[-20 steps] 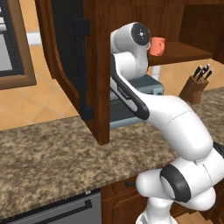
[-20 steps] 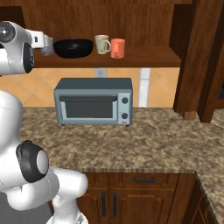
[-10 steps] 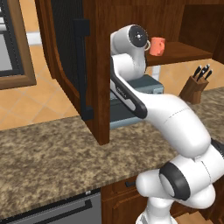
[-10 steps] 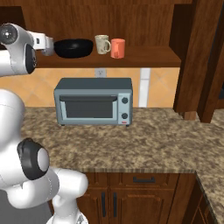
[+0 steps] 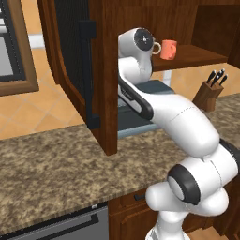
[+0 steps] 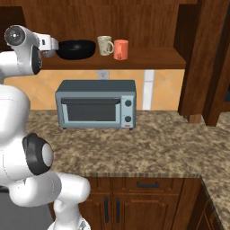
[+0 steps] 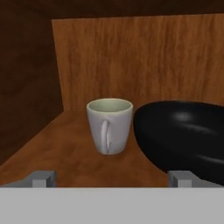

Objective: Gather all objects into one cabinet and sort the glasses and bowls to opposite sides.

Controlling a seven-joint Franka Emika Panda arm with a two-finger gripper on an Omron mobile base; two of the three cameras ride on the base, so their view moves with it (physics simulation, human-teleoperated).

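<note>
Ahead of wide-open tool (image 7: 112,178): grey mug (image 7: 109,125), black bowl (image 7: 183,138) just beside.

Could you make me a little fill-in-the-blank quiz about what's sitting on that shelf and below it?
1. The widest thing on the cabinet shelf is a black ____.
2. Next to the cream mug stands an orange-red ____.
3. On the granite counter beneath the shelf sits a grey ____ oven.
4. The gripper's jaws are ____.

Missing words: bowl; cup; toaster; open

Wooden cabinet shelf (image 6: 152,60) is carrying black bowl (image 6: 76,49), cream mug (image 6: 105,45) and orange-red cup (image 6: 121,49), standing in a row.
</note>
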